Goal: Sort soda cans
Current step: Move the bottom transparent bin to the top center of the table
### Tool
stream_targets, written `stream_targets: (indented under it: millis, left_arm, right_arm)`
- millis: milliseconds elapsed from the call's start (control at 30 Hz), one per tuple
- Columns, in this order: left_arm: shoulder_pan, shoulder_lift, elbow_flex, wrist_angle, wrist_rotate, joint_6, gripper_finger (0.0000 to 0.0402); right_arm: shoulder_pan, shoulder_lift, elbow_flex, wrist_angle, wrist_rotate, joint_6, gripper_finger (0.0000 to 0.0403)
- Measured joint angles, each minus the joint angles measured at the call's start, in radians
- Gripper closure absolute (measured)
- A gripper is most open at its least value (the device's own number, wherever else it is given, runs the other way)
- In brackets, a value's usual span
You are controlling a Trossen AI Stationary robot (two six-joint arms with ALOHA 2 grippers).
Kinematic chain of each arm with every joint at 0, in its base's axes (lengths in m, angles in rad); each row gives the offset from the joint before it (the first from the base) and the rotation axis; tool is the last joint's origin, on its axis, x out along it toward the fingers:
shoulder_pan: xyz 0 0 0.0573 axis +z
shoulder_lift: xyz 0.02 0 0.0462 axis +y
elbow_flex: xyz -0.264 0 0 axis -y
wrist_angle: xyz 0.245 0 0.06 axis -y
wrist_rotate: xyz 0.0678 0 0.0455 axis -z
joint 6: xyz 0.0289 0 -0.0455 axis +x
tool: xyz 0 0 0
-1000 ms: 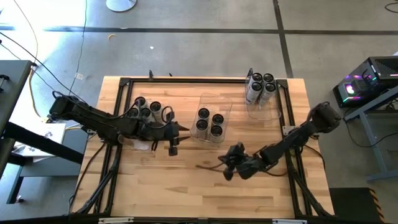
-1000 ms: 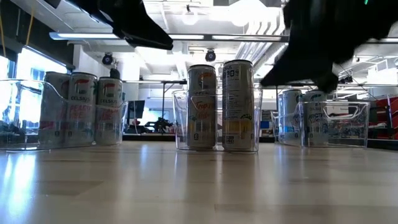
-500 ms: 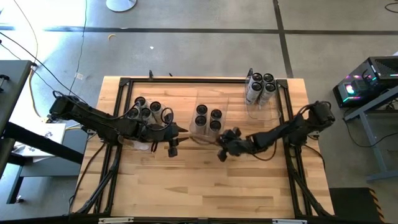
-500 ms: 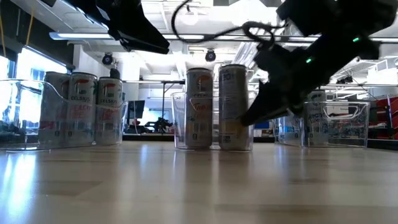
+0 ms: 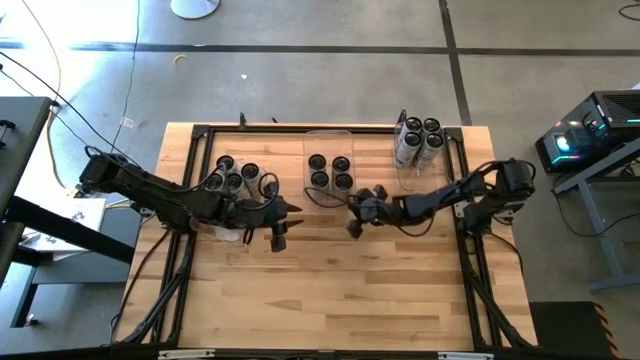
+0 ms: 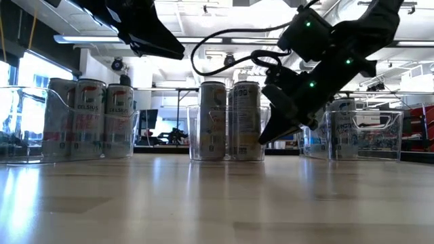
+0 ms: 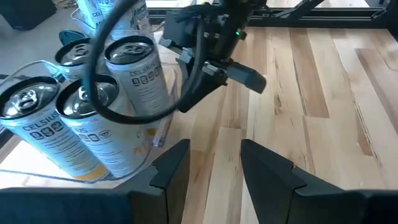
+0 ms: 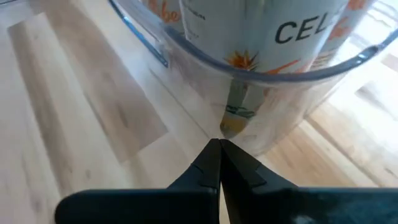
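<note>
Behind clear bin, soda cans cropped

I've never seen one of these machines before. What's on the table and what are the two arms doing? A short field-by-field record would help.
Surface: pale wooden table
Middle clear plastic bin: holds four silvery-grey soda cans with dark tops
Left clear bin: cans inside
Right clear bin: cans inside
Right gripper: fingers shut, tip against the middle bin's near wall
Left gripper: partly open, holding nothing, beside the left bin
</note>
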Motion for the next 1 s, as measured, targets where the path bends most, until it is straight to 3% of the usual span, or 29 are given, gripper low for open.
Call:
stream_targets:
  millis: [400,733,1000]
  left_arm:
    - [0.0,0.007,-0.003,-0.083,-0.042,-0.084,0.0267]
    - [0.043,0.194,-0.107,0.298,0.007,-0.14,0.0283]
    - [0.142,0.345,-0.096,0.376,-0.061,-0.15,0.0309]
  right_arm:
    - [-0.022,0.0,0.0,0.012,0.0,-0.002,0.0403]
    - [-0.007,0.0,0.0,0.082,-0.013,-0.028,0.0403]
    - [-0.006,-0.001,0.0,0.092,-0.013,-0.026,0.0403]
